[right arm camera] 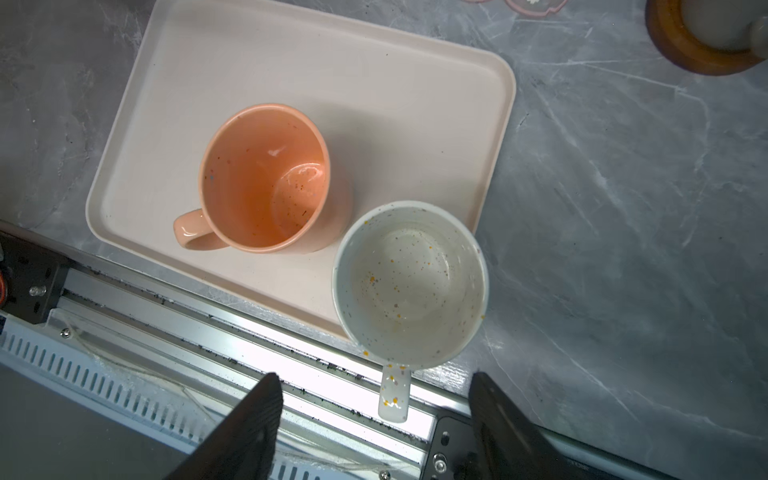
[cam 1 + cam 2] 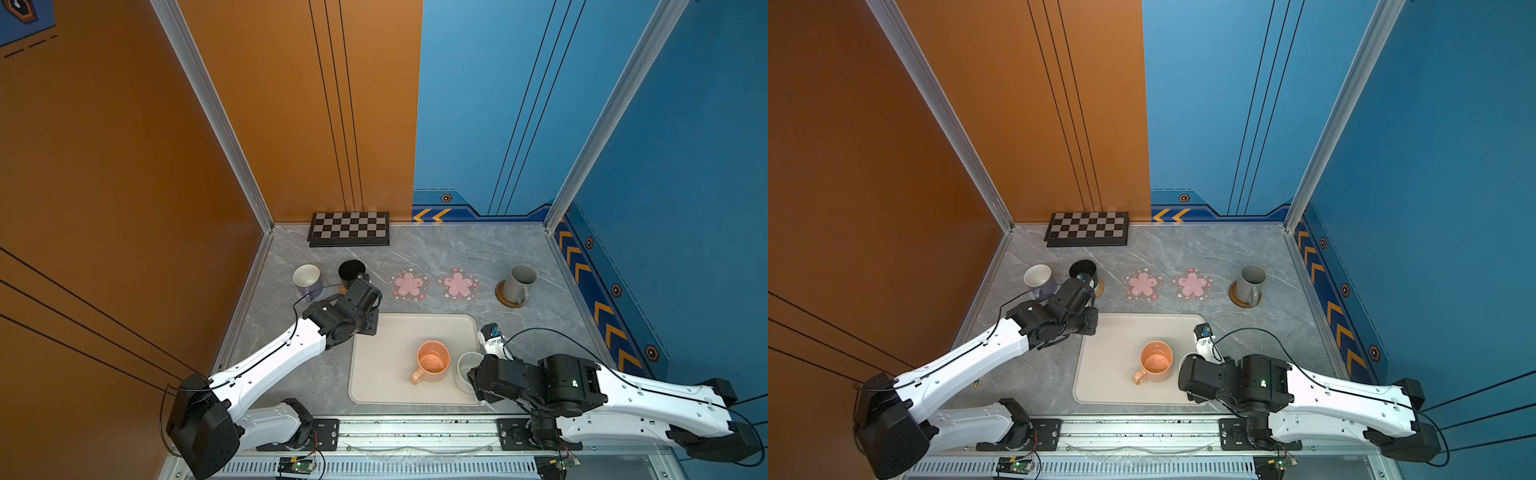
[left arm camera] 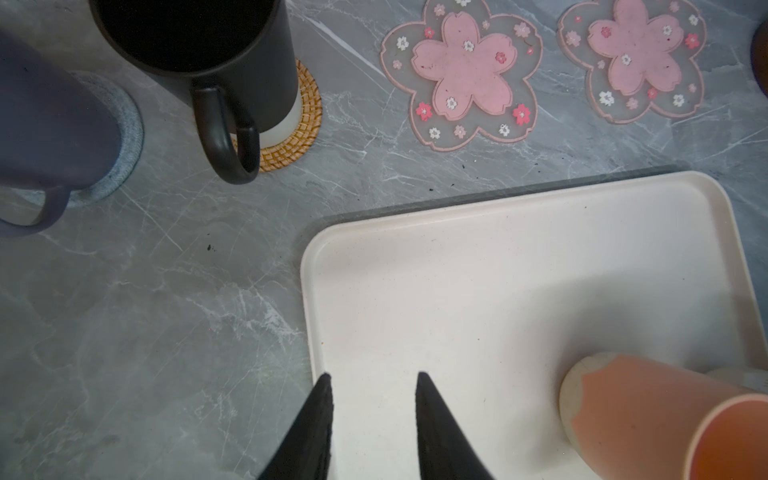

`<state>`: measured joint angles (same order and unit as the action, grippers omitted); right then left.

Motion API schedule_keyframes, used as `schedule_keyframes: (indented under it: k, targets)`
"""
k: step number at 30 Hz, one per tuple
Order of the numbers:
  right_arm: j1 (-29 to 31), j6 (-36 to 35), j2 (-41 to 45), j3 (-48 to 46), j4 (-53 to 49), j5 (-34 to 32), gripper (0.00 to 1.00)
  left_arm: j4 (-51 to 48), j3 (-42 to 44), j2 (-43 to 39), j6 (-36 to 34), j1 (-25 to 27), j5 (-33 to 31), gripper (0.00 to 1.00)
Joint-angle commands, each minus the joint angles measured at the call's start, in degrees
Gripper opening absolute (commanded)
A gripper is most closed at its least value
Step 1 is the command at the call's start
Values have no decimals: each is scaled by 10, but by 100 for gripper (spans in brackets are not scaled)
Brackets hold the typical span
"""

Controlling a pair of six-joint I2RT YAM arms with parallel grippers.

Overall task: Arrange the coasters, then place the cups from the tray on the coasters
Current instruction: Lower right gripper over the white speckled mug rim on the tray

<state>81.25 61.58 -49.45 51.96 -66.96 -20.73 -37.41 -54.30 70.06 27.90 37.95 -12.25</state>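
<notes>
The cream tray (image 2: 374, 374) holds an orange cup (image 2: 433, 360) and, at its near right corner, a white speckled cup (image 1: 409, 282). My right gripper (image 1: 374, 376) is open, and the speckled cup's handle (image 1: 394, 395) lies below its fingers, untouched. My left gripper (image 3: 374, 376) is open and empty over the tray's far left corner. A black cup (image 2: 351, 272) stands on the rattan coaster (image 3: 299, 124). A lavender cup (image 2: 306, 277) is on the blue woven coaster (image 3: 124, 137), and a grey cup (image 2: 521, 282) on the wooden coaster (image 2: 505, 297). Two pink flower coasters (image 2: 409, 283) (image 2: 458, 284) lie bare.
A checkered board (image 2: 349, 228) lies against the back wall. A metal rail (image 2: 415, 432) runs along the table's front edge, just below the tray. Orange and blue walls close in the left, back and right sides.
</notes>
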Motion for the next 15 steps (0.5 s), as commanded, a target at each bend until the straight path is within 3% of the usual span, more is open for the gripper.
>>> schedule_keyframes:
  k: [1, 8, 15]
  targets:
    - [32, 59, -1, -12, -36, -15, 73, -12, -19, 8, -10, -8, -3, 35]
    - [65, 123, 12, -39, -54, -15, 73, -12, -31, 19, -8, -13, -4, 35]
    - [72, 121, -18, -57, -29, -11, 73, -12, -32, 23, -3, -15, -4, 35]
